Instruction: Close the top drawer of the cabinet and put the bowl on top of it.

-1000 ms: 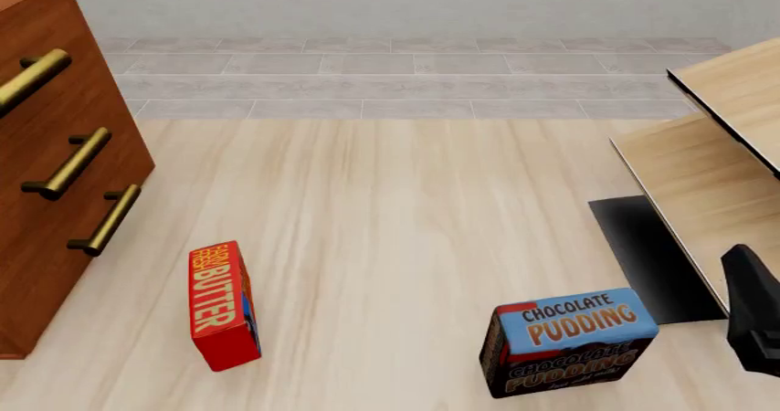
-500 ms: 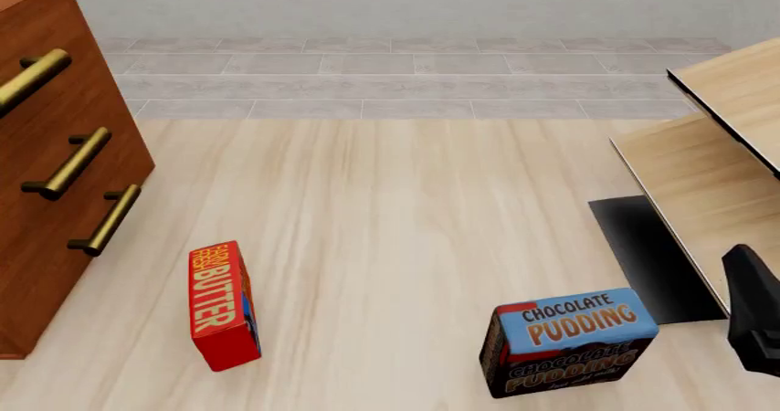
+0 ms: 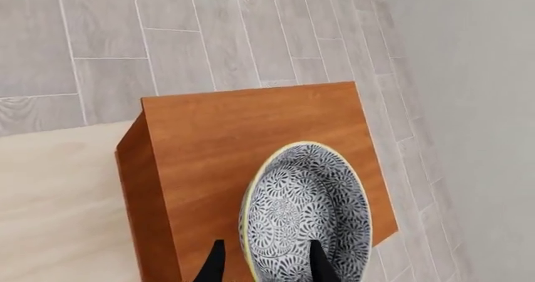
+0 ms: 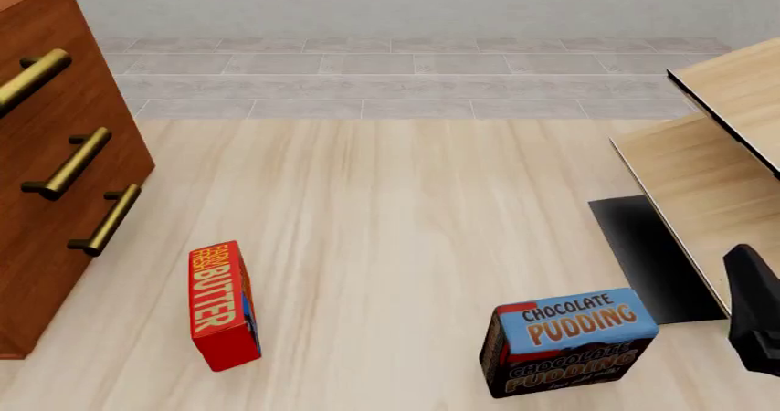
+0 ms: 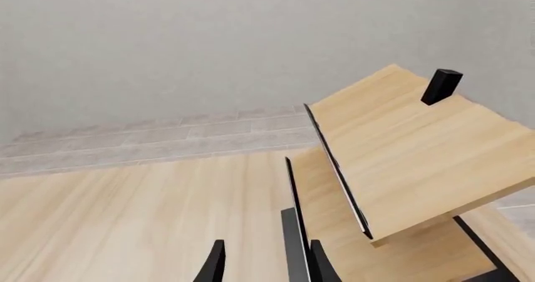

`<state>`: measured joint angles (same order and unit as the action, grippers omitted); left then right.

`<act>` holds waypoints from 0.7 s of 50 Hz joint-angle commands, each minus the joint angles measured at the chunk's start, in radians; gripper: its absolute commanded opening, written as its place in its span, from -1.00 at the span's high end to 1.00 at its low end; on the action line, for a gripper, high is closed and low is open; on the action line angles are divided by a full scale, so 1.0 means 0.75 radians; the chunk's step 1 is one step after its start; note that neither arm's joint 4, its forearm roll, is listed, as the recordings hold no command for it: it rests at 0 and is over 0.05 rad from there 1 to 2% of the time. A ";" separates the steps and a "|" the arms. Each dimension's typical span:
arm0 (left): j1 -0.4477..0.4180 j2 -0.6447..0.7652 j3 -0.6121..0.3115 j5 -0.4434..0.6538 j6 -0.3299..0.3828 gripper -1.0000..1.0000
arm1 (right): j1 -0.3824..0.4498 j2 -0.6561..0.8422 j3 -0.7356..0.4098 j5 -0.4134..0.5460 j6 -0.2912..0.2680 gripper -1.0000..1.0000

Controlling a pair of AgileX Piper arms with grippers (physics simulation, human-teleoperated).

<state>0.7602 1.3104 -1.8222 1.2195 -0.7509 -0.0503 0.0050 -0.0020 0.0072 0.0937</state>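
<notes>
The bowl (image 3: 309,216), white with a dense black floral pattern and a yellow-green rim, rests on the reddish-brown cabinet's top (image 3: 225,131) in the left wrist view. My left gripper (image 3: 263,266) is open, one finger outside the bowl's wall and the other inside it. In the front view the cabinet (image 4: 86,91) stands at the left edge. Its top drawer (image 4: 31,78) lies flush with the two drawers below. The bowl and the left arm are out of that view. My right gripper (image 5: 263,266) is open and holds nothing. The right arm (image 4: 758,324) shows at the front view's right edge.
A red butter box (image 4: 223,306) stands on the pale wood floor at the near left. A chocolate pudding box (image 4: 567,338) stands at the near right. Pale light-wood furniture (image 4: 719,155) with a dark base fills the right side, close to my right gripper.
</notes>
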 commanded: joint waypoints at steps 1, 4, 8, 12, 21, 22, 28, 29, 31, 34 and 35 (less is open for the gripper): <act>0.016 -0.030 -0.021 0.000 -0.014 -1.00 | -0.001 -0.002 0.000 -0.001 0.000 -1.00; 0.014 -0.040 -0.030 0.000 -0.015 -1.00 | -0.002 -0.003 -0.001 0.000 0.000 -1.00; 0.000 -0.052 -0.050 0.000 -0.012 -1.00 | -0.002 -0.003 -0.001 0.001 -0.001 -1.00; -0.006 -0.064 -0.058 0.000 -0.012 -1.00 | -0.003 -0.003 -0.001 0.000 -0.002 -1.00; -0.016 -0.095 -0.092 0.000 0.001 -1.00 | -0.001 -0.002 0.000 0.000 -0.004 -1.00; -0.015 -0.098 -0.093 0.000 0.000 -1.00 | -0.001 -0.002 0.000 0.000 -0.004 -1.00; -0.029 -0.111 -0.136 0.000 0.024 -1.00 | -0.002 -0.002 0.000 0.000 -0.003 -1.00; -0.028 -0.112 -0.142 0.000 0.027 -1.00 | -0.002 -0.002 -0.001 0.000 -0.003 -1.00; -0.042 -0.115 -0.156 0.000 0.041 -1.00 | -0.003 -0.001 -0.002 0.001 -0.003 -1.00; -0.043 -0.116 -0.174 0.000 0.056 -1.00 | -0.004 -0.002 0.000 -0.001 -0.002 -1.00; -0.051 -0.114 -0.184 0.000 0.065 -1.00 | -0.005 -0.002 0.000 -0.002 -0.001 -1.00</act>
<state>0.7384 1.2358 -1.9178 1.2199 -0.7314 -0.0520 0.0036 -0.0024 0.0070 0.0917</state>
